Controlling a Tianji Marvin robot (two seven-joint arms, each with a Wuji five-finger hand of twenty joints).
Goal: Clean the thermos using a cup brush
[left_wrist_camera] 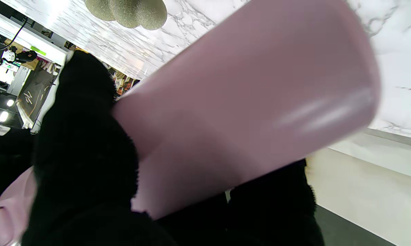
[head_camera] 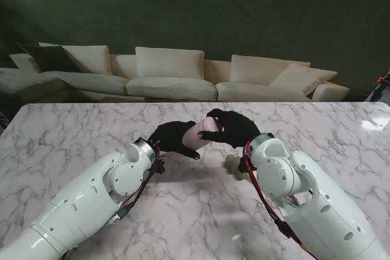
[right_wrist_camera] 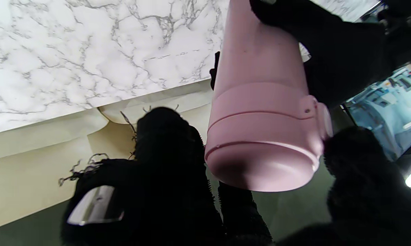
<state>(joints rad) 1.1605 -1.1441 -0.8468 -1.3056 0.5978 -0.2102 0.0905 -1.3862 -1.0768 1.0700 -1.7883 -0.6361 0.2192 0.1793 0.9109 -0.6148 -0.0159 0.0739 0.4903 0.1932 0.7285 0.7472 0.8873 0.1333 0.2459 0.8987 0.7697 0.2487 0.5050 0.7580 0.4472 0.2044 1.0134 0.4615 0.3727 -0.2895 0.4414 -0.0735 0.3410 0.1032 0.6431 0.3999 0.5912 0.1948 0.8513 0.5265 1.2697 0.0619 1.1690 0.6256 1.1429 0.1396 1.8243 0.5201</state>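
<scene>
Overhead, one marble counter (head_camera: 73, 138) carries the scene, with a single cream sofa (head_camera: 170, 71) beyond its far edge. Two black-gloved hands meet over the middle: the left robot hand (head_camera: 172, 137) is wrapped around the body of the one pink thermos (head_camera: 204, 132), held tilted off the counter, while the right robot hand (head_camera: 234, 127) closes round its lidded end. A pale lumpy thing (head_camera: 234, 161) near the right wrist, possibly the cup brush, is mostly hidden.
</scene>
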